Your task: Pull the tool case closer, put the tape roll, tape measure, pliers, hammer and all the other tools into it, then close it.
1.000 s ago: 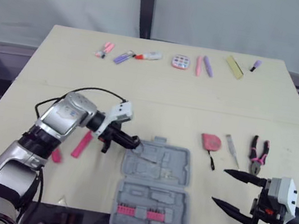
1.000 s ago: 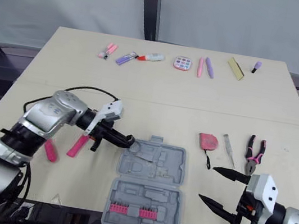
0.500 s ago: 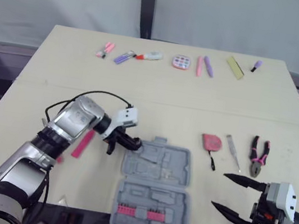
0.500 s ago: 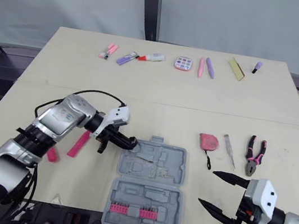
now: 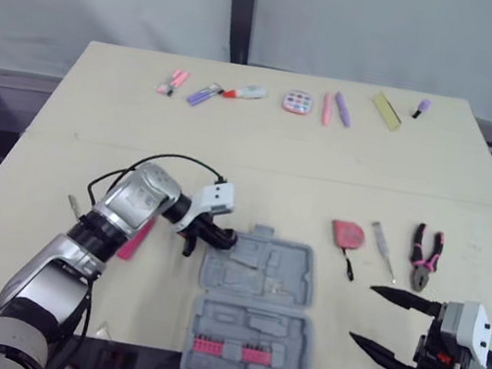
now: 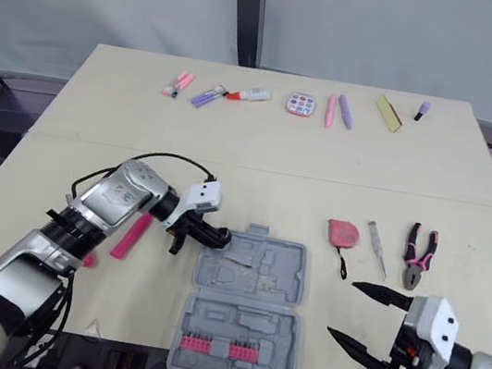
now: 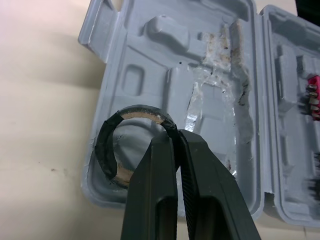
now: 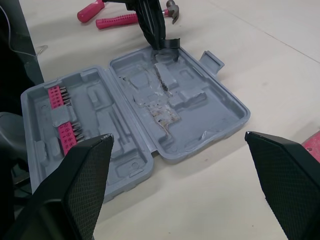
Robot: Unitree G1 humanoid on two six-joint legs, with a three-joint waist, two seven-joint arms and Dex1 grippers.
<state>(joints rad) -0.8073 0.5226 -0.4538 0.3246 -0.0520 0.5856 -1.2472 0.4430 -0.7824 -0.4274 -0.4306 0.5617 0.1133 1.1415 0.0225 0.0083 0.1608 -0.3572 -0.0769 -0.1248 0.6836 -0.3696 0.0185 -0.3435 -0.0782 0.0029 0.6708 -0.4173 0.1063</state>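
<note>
The grey tool case [image 5: 292, 276] lies open near the table's front edge, with pink bits [image 5: 225, 348] in its near half. My left gripper [image 5: 225, 235] is shut on the black tape roll [image 7: 112, 150], holding it over the far half's left corner. The pink-handled hammer [image 5: 136, 237] lies left of the case, behind my left arm. To the right of the case lie the pink tape measure [image 5: 347, 233], a thin metal tool [image 5: 384, 248] and the pink pliers [image 5: 424, 255]. My right gripper [image 5: 361, 312] stands open at the front right, with nothing in it.
A row of small pens, markers and a round palette [image 5: 297, 102] lies along the far edge. A small pink-handled item [image 6: 87, 260] rests by my left forearm. A black cable [image 5: 170, 161] loops over the left wrist.
My left wrist and forearm have swung right, carrying the tape roll slightly further over the case's corner. The right gripper has hardly moved, still open.
</note>
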